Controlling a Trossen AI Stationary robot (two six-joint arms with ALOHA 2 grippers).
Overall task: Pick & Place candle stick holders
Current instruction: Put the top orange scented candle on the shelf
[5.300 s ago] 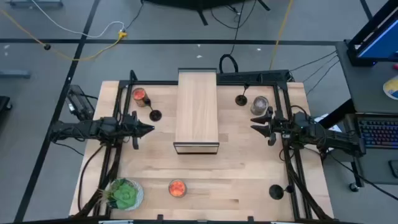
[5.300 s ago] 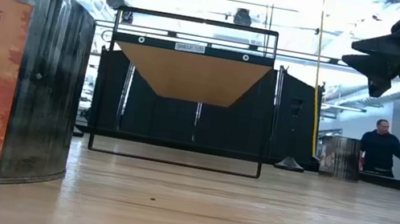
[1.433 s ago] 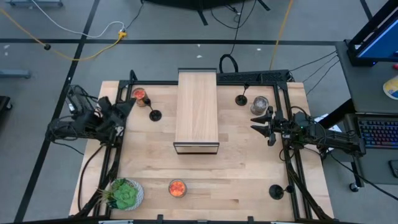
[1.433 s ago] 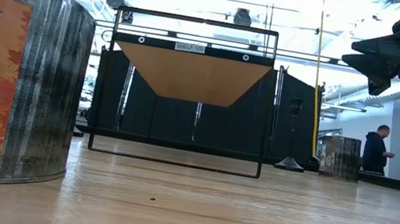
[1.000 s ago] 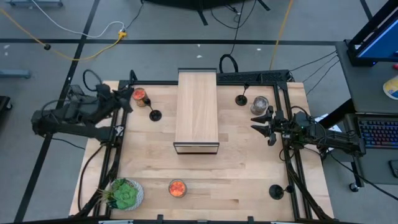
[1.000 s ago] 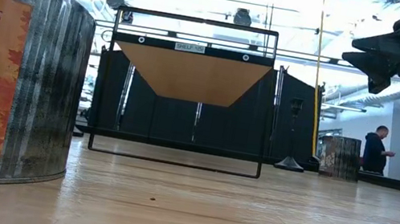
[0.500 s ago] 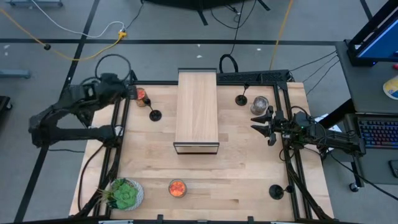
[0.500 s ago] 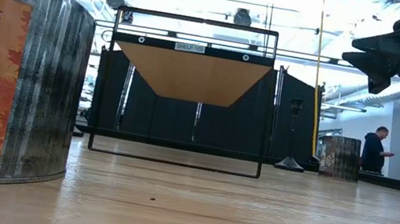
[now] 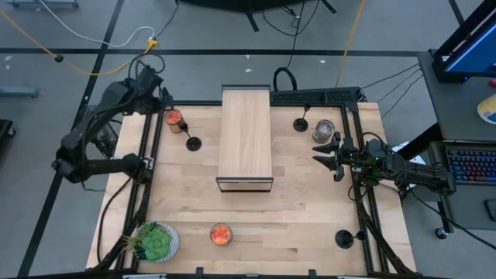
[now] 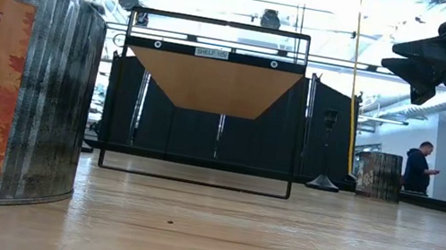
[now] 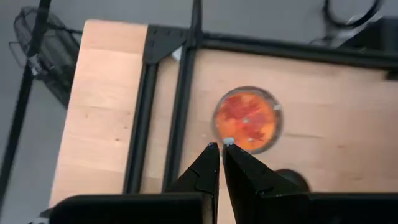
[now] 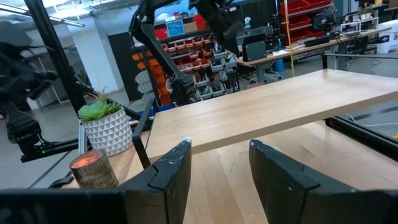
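Note:
Three black candle stick holders stand on their round bases on the table: one point(image 9: 193, 143) left of the wooden shelf point(image 9: 246, 138), one point(image 9: 301, 124) at the far right, one point(image 9: 343, 238) at the near right. My left gripper point(image 9: 159, 105) is shut and empty, raised over the table's far left corner; in its wrist view the gripper point(image 11: 221, 147) points down above a red jar point(image 11: 244, 119), with the nearest holder's base point(image 11: 292, 180) beside it. My right gripper point(image 9: 329, 151) is open and empty, level above the right side; its gap point(image 12: 217, 149) shows in the right wrist view.
A red jar point(image 9: 173, 118) stands at the far left, another point(image 9: 221, 234) near the front edge. A silvery jar point(image 9: 323, 130) stands by the far right holder. A potted plant point(image 9: 155, 242) is at the near left corner. Black frame rails point(image 9: 147, 155) run along both sides.
My left arm has risen and swung toward the table's far edge, from beside the far left red jar to above the far left corner, and its gripper has tipped to point down. My right arm has kept still. No holder has moved.

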